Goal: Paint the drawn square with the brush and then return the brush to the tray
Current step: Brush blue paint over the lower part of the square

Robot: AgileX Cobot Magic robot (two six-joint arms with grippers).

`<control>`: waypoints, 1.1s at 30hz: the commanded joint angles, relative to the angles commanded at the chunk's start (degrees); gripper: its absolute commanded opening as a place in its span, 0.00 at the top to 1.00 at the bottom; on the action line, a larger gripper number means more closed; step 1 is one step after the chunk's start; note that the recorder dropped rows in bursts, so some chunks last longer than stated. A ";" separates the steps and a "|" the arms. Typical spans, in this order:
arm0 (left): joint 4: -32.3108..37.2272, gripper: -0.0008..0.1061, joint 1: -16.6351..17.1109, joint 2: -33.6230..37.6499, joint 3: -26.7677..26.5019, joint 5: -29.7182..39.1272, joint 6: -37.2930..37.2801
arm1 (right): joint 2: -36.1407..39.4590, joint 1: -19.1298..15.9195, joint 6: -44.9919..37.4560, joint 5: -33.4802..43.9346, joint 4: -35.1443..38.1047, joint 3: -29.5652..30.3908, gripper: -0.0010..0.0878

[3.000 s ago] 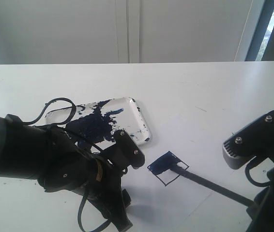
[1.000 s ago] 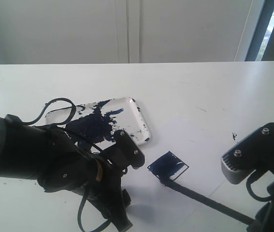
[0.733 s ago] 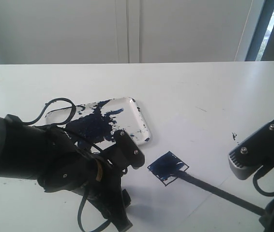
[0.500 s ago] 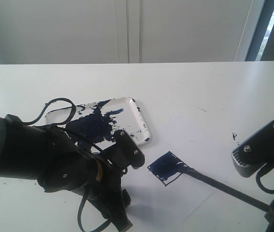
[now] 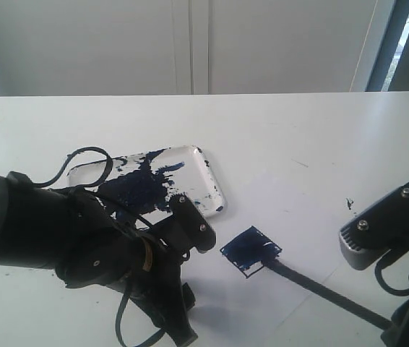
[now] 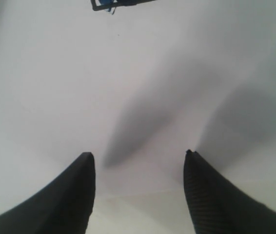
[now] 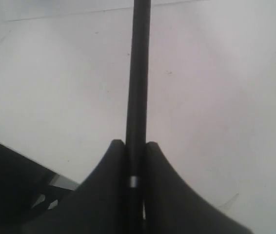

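right end effector point(image 7: 135, 144) grips brush point(image 5: 327, 291), tip on square point(image 5: 250, 248)

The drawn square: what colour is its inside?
The drawn square is mostly dark blue, some white left; exterior view shows it best.

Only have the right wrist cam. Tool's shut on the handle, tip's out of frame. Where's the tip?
Observer: The brush tip sits at the near right edge of the drawn square.
Operator: Square filled?
Observer: Mostly dark blue; a strip along its near edge looks white.
Operator: Where's the tray?
Observer: The tray lies left of and behind the square, apart from it and partly hidden by the left arm.
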 joint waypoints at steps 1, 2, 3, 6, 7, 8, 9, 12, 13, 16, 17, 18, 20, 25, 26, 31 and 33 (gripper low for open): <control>0.00 0.44 0.00 0.00 0.00 0.00 0.00 | 0.00 0.00 0.00 0.10 0.06 0.00 0.99; 0.00 0.44 0.00 0.00 0.00 0.00 0.00 | 0.00 0.00 -0.13 0.20 0.26 0.00 0.99; 0.00 0.44 0.00 0.00 0.00 0.00 0.00 | 0.00 0.00 -0.80 0.43 0.69 0.00 0.99; 0.00 0.44 0.00 0.00 0.00 0.00 0.00 | 0.00 0.00 -2.35 0.43 2.75 0.00 0.99; 0.00 0.44 0.00 0.00 0.00 -0.16 0.00 | 0.00 0.00 -2.75 0.43 3.12 0.00 0.99; 0.00 0.44 0.00 0.00 0.00 -0.16 0.00 | 0.00 0.00 -2.90 0.43 3.34 0.00 0.99; 0.00 0.44 0.00 0.00 0.00 -0.30 0.00 | 0.00 0.00 -2.90 0.43 3.45 0.00 0.99; 0.00 0.44 0.00 0.00 0.00 -0.30 0.00 | 0.00 0.00 -2.90 0.69 3.42 0.00 0.99; 0.00 0.44 0.00 0.00 0.00 -0.30 0.00 | 0.00 0.00 -2.90 0.69 3.42 0.00 0.99; 0.00 0.44 0.00 0.00 0.00 -0.30 0.00 | 0.00 0.00 -2.90 0.80 3.42 0.00 0.99; 0.00 0.44 0.00 0.00 0.00 -0.30 0.00 | -0.11 0.00 -2.79 0.67 3.06 0.00 0.99; 0.00 0.44 0.00 0.00 0.00 -0.30 0.00 | -0.26 0.00 -2.52 0.50 2.22 0.00 0.99; 0.00 0.44 0.00 0.00 0.00 0.05 0.00 | -0.78 0.00 -0.77 0.25 -0.68 0.00 0.99; 0.00 0.44 0.00 0.00 0.00 1.21 0.69 | -2.21 0.00 2.69 0.58 -6.26 0.00 0.99; 0.00 0.44 0.00 0.00 0.00 1.21 0.69 | -2.49 0.00 2.69 0.58 -5.90 0.00 0.99; 0.00 0.44 0.00 0.00 0.00 0.97 0.69 | -2.74 0.00 -0.50 0.80 -0.64 0.00 0.99; 0.00 0.44 0.00 0.00 0.00 0.97 0.69 | -2.74 0.00 -1.68 0.69 1.11 0.00 0.99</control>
